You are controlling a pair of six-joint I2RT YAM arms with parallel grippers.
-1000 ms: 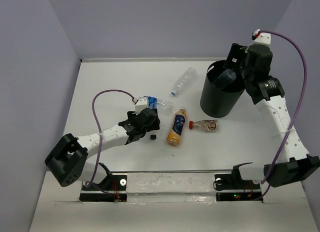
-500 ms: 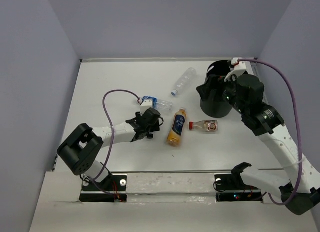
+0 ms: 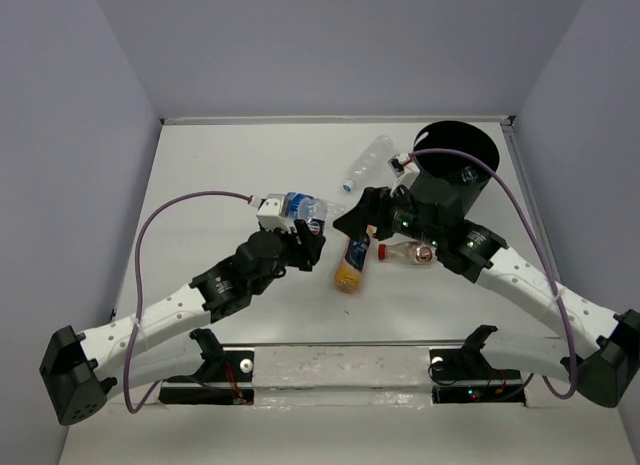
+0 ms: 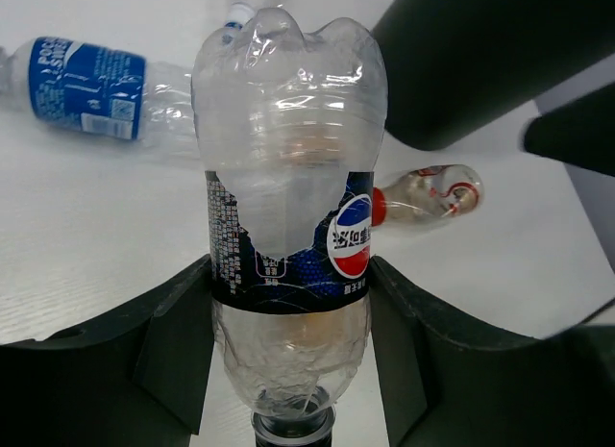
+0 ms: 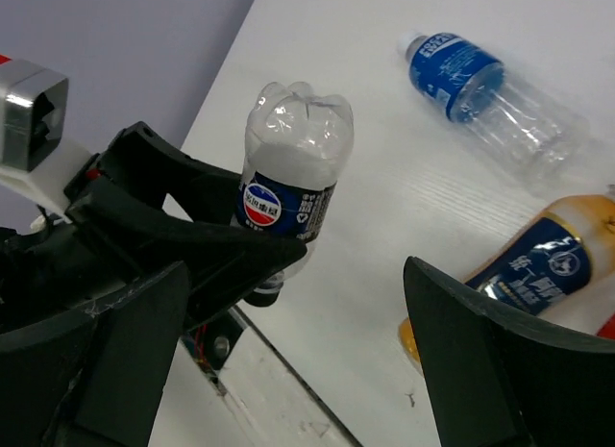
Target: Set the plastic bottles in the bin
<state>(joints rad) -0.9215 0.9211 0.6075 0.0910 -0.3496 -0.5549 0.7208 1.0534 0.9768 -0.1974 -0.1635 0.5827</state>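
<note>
Your left gripper pinches a clear, dark-labelled bottle across its label, cap toward the wrist. Your right gripper stands spread wide and empty, just beside the left one, so the room between the two is tight. The bin sits at the table's far right, near the back edge and side wall, with your right arm lying across its near side. A blue-labelled bottle lies just beyond the left gripper. The orange-juice bottle and red-capped bottle lie mid-table, and a clear bottle lies left of the bin. Bare table opens to the far left.
</note>
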